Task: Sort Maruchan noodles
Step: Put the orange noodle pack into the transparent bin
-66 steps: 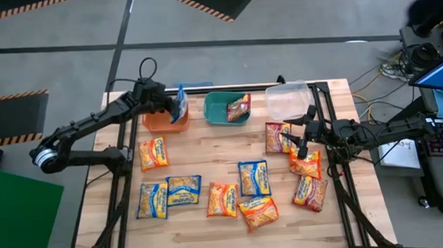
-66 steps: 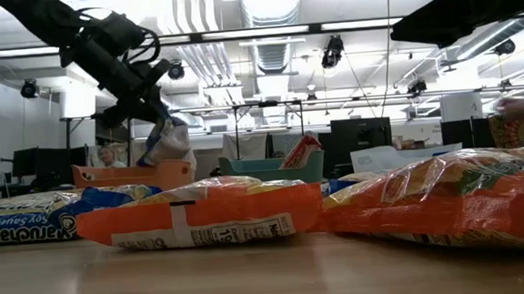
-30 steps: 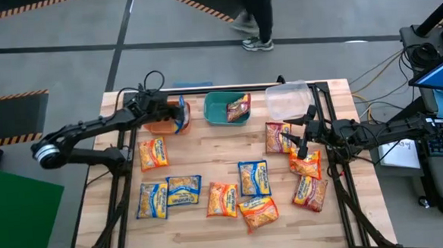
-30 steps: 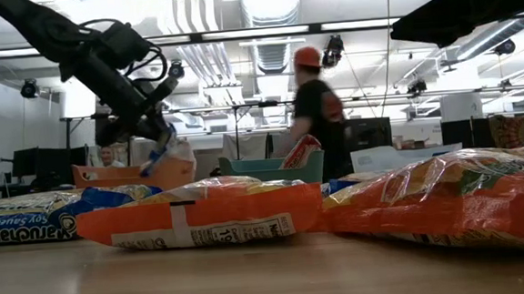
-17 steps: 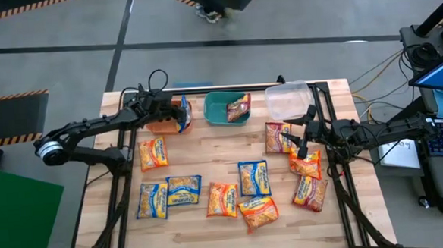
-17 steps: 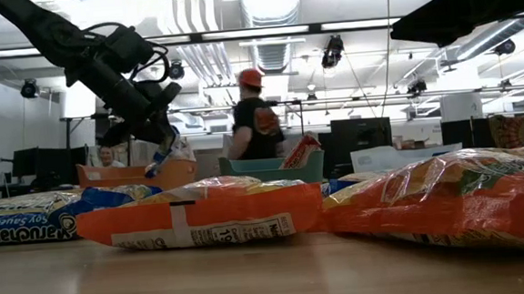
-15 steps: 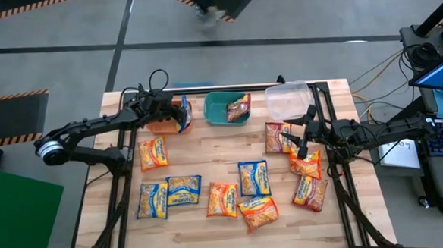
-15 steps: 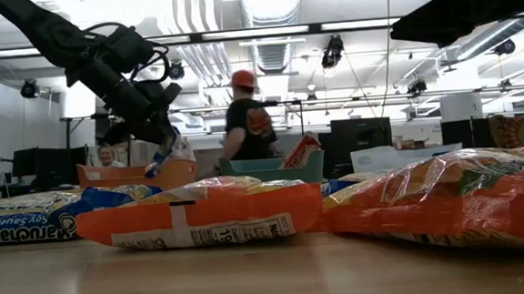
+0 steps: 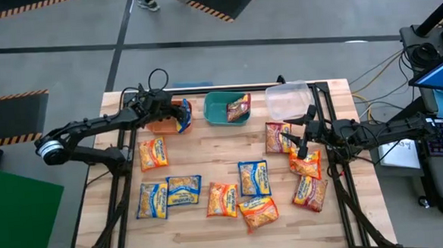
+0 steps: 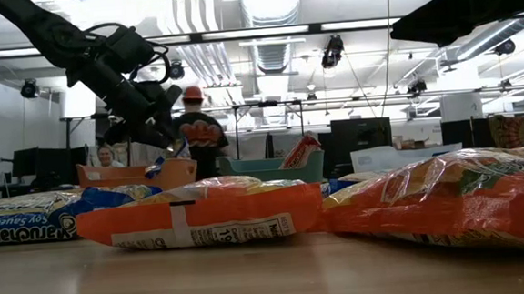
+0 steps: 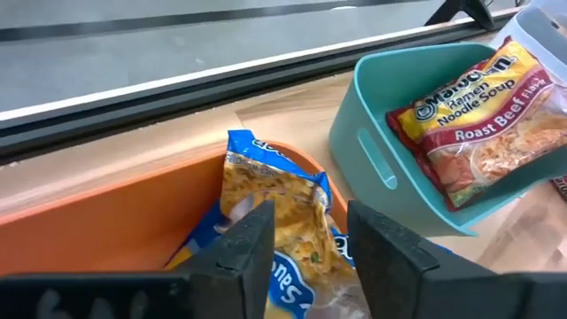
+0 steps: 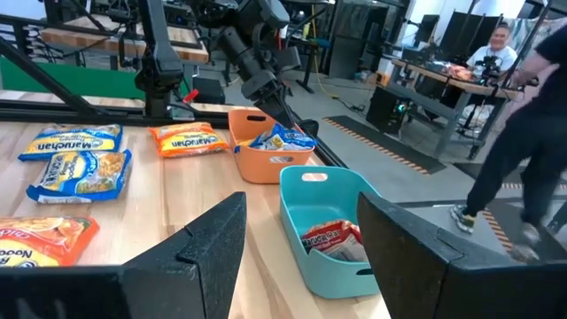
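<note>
**Blue packet released over the orange bin; nearest loose packet lies bench-inward of the left end effector**

The left end effector (image 9: 177, 113) is held over the orange bin (image 9: 159, 126), its fingers (image 11: 237, 252) parted with a gap on either side of the blue-and-yellow packet (image 11: 282, 221), which is propped inside the bin with its long axis leaning up against the wall. That packet is judged delivered.

Taking the orange bin as landmark, the next loose packet (image 9: 153, 153) is seen just beside it, on the bench side away from the bin row, long axis running roughly away from the bin. It lies well nearer the left arm than the right. Two blue packets (image 9: 168, 195) are found farther out in the same direction.

The right end effector (image 9: 302, 147) is seen well apart from the orange bin, beyond the teal bin (image 9: 222, 109), above an orange packet (image 9: 305, 165), its fingers (image 12: 199, 244) spread and holding nothing. The teal bin holds one Roast Beef packet (image 11: 478, 115).
</note>
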Robot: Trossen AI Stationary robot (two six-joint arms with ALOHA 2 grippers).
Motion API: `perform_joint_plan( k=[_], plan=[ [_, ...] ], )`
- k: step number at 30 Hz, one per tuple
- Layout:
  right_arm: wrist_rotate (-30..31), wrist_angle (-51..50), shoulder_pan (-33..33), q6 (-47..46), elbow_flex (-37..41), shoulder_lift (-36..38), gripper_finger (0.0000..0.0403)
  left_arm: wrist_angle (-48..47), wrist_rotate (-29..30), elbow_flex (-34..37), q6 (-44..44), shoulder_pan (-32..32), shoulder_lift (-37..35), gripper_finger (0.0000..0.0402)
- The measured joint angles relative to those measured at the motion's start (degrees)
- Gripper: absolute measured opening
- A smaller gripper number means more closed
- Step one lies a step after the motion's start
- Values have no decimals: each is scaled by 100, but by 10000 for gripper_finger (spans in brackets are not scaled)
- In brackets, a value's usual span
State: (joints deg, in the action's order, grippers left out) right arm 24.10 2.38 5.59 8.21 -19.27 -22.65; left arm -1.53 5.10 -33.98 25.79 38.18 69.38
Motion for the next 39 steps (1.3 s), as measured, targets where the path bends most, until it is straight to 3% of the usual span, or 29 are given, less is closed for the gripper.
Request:
perform_joint_plan(
  k=[12,21,27,33,39],
  plan=[
    [0,-45,-1,65,0,0,206,-41,-208,-135,279,-173,-163,129],
    [-6,-74,1,-324,0,-15,204,-30,-22,-808,-158,-1244,-598,112],
    [-215,38,1,-1731,-234,-240,179,-4,510,-1053,-1215,-2473,-660,100],
    [-560,-120,2,-3452,-460,-1098,141,-32,778,-1001,-2197,-3360,-656,94],
    [-583,-1793,1,-4856,-1141,-2089,124,-6,779,-908,-2616,-3772,-452,94]
  ],
)
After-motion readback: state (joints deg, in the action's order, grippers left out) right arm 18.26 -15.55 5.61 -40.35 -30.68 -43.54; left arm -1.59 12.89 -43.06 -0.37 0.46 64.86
